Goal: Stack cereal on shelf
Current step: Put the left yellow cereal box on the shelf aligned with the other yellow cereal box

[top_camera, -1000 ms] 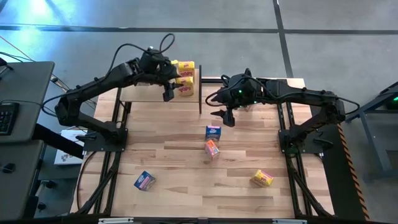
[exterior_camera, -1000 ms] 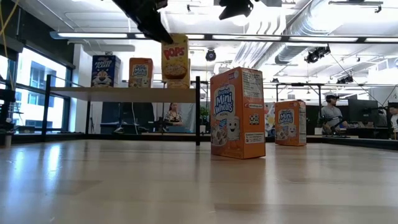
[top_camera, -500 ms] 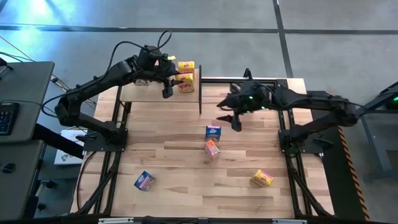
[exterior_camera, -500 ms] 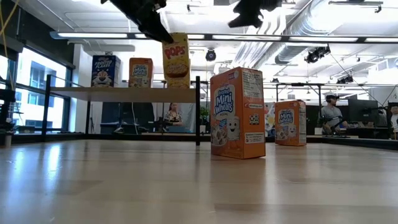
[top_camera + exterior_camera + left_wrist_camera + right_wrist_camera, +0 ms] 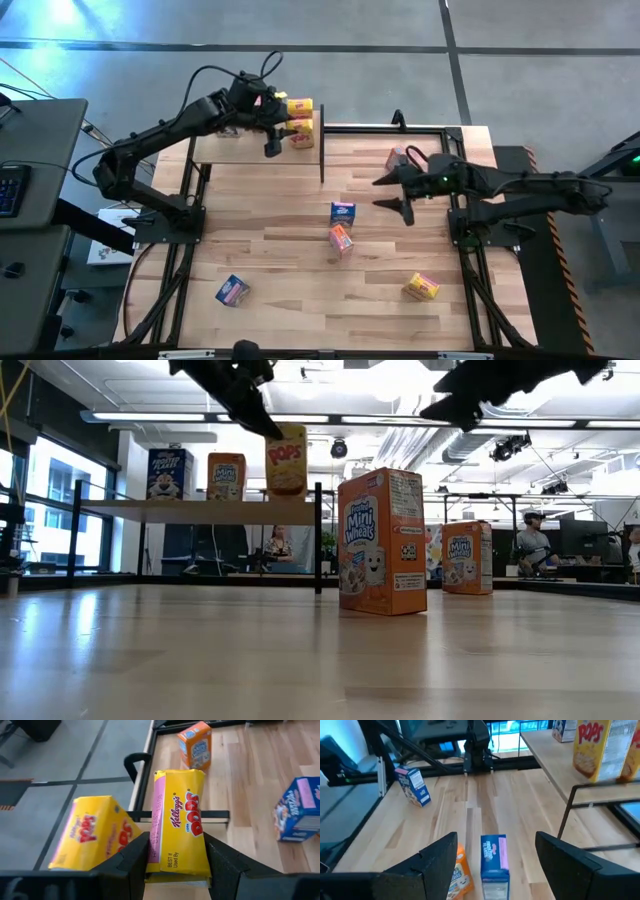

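My left gripper (image 5: 280,130) is shut on a yellow Pops cereal box (image 5: 286,458) over the right end of the light-wood shelf (image 5: 235,148). A second yellow box (image 5: 92,832) stands beside it. A blue box (image 5: 165,473) and an orange box (image 5: 226,476) stand upright on the shelf. My right gripper (image 5: 393,195) hangs open and empty above the table, right of a blue box (image 5: 343,211) and an orange box (image 5: 341,238) standing on the tabletop. My left gripper pinches the Pops box by its broad front and back, near its top end, between the two fingers. The fingers slant down from above and from the table's left. The box hangs nearly upright below them, printed front toward the table's near edge; whether its bottom touches the shelf I cannot tell.
Loose boxes on the tabletop: an orange one (image 5: 396,158) at the far right, a yellow one (image 5: 421,287) at the near right, a blue one (image 5: 232,290) at the near left. A black shelf post (image 5: 321,145) stands at the shelf's right end. People sit in the room beyond.
My right gripper has gone from beside the shelf post toward the table's right edge and a little nearer, staying open. My left gripper has kept its hold and lowered the Pops box a little over the shelf.
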Controlling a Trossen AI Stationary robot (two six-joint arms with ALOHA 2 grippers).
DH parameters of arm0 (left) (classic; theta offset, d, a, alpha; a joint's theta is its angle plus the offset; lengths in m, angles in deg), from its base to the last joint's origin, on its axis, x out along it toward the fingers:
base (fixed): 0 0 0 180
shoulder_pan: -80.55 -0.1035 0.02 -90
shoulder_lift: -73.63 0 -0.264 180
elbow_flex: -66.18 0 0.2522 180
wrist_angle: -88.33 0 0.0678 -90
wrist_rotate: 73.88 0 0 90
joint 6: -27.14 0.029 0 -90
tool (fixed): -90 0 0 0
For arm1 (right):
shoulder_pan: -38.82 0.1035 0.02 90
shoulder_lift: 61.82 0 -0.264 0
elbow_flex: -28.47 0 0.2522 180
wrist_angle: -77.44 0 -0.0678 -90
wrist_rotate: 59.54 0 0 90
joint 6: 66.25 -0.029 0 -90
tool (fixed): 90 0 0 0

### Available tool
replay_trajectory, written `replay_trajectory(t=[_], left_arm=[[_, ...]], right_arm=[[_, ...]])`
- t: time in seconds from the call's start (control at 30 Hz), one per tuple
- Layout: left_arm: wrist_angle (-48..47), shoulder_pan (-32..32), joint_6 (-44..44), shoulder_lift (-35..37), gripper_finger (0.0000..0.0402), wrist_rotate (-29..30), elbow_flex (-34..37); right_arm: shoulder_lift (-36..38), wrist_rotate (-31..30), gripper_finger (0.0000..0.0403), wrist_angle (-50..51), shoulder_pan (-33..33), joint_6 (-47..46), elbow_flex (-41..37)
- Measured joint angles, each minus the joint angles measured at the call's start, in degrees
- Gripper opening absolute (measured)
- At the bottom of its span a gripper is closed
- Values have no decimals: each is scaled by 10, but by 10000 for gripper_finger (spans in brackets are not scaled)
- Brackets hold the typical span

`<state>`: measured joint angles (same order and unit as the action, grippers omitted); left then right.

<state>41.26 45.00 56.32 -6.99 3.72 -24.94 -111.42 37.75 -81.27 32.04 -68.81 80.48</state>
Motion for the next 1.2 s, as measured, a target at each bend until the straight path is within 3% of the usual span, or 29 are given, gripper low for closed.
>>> replay_trajectory(t=[0.37, 0.77, 1.2], left_arm=[[-2, -36, 0, 0, 149, -26, 0], [-3, -42, 0, 0, 149, -36, 0], [-3, -42, 0, 0, 149, -36, 0]], right_arm=[[93, -2, 261, -119, 21, -20, -152], [133, -6, 261, -206, 21, -27, -267], [268, -6, 261, -264, 21, -45, -374]])
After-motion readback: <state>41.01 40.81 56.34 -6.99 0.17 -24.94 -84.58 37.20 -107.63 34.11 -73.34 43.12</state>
